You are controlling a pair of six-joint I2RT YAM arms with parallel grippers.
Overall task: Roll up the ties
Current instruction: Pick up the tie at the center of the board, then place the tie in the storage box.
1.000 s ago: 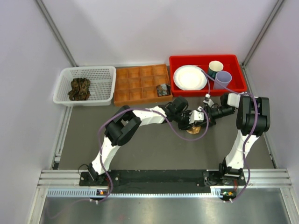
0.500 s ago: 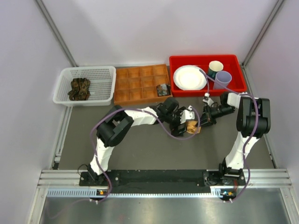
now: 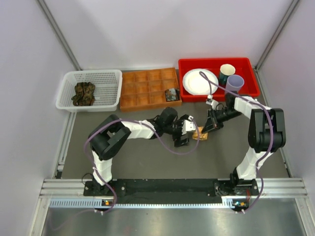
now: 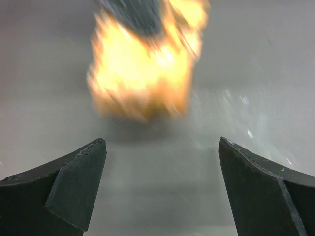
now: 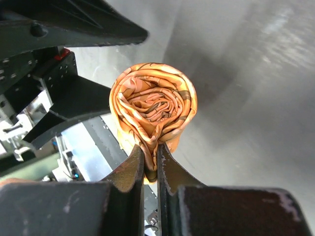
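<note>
Your right gripper (image 5: 151,153) is squeezed nearly shut on the bottom edge of the tan-orange speckled fabric tie (image 5: 153,101), a tight round roll out on the grey table (image 3: 147,157) between the arms. Your left gripper (image 4: 162,147), much narrower a second ago, is now wide open, holds nothing and has backed away to the left. The right wrist view shows the neat swirl and the pinch, which the blurry left wrist view cannot, and only the top view shows a dark rolled tie (image 3: 171,94) in the brown tray of little square boxes (image 3: 142,88) and dark ties (image 3: 84,93) in the white plastic basket (image 3: 110,78).
</note>
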